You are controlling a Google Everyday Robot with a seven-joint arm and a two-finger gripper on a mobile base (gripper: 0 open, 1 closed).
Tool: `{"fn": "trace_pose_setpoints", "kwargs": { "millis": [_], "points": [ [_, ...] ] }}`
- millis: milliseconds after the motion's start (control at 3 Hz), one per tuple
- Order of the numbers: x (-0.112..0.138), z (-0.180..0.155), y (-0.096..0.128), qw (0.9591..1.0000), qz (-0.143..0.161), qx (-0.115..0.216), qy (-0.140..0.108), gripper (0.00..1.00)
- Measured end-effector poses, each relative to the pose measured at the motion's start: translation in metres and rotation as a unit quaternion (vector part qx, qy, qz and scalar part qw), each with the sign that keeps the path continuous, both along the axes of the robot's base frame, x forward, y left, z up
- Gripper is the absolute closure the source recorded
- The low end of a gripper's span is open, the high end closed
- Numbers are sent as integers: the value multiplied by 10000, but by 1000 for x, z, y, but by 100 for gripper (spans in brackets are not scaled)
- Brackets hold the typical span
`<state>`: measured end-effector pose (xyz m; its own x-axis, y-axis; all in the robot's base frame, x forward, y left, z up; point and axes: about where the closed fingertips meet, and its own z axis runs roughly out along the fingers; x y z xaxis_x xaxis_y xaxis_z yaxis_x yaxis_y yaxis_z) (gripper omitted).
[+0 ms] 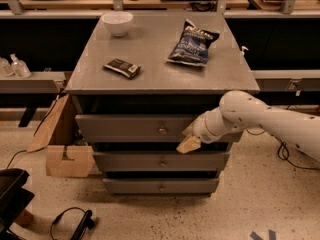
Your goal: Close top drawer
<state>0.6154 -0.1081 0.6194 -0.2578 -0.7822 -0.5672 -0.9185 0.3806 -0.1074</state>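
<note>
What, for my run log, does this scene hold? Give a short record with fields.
cabinet top: white bowl, dark snack bar, blue chip bag
top drawer: appears partly open, front forward of the lower drawers
knob: centre of front, uncovered
gripper: against the top drawer's front, lower edge, right of the knob
arm: reaches in from the right
floor, left: cardboard box

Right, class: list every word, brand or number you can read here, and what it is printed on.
None can be read.
Blue chip bag: white lettering near its top, too blurred.
Dark snack wrapper: pale print, too small.
Clear bottles, far left: no legible label.
Top drawer, and the gripper at its front right of the knob: no markings visible.
</note>
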Motion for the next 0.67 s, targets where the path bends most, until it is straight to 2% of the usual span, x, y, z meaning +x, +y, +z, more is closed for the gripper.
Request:
{"fn": "trace_pose_setpoints", "kwargs": {
  "millis": [333, 667],
  "points": [
    [0, -1, 1, 10000, 11, 2, 10, 0],
    [-4, -1, 1, 10000, 11, 2, 11, 0]
  ]
}}
